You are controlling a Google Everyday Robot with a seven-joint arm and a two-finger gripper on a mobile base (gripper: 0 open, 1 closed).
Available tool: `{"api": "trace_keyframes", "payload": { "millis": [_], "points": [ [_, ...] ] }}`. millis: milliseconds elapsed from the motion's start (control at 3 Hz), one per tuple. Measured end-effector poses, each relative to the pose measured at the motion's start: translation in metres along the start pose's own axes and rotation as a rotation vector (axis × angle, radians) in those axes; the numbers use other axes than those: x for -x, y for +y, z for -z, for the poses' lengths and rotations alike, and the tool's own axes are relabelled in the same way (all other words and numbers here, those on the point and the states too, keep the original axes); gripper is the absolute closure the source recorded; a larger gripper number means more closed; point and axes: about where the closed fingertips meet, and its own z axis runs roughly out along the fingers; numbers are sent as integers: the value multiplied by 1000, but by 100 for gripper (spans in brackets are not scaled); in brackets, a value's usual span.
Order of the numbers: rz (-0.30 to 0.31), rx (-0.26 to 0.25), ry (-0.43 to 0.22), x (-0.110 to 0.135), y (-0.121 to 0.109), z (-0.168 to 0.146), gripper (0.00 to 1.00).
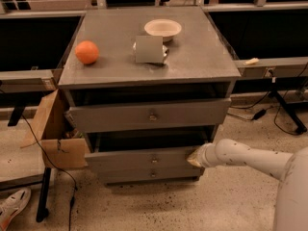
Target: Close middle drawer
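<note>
The middle drawer [144, 159] is the second grey tier, with a small round knob [154, 160] at its centre. It stands pulled out a little, with a dark gap above its front. My gripper [194, 157] is at the end of the white arm [240, 155] that reaches in from the right. It sits against the right end of the middle drawer's front. The top drawer [149, 114] also juts out slightly. The lowest drawer [151, 174] sits just below the middle one.
On the cabinet top [202, 57] lie an orange [87, 52], a white bowl [162, 28] and a drink can on its side [149, 49]. A cardboard box [53, 129] leans at the cabinet's left. Cables and a stand leg [284, 109] lie at the right, and a shoe [12, 206] at the bottom left.
</note>
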Motion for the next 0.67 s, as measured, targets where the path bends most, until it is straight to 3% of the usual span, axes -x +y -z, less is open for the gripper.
{"api": "trace_keyframes", "payload": {
  "millis": [667],
  "points": [
    [-12,-21,-27,-3,1,2,100]
  ]
}}
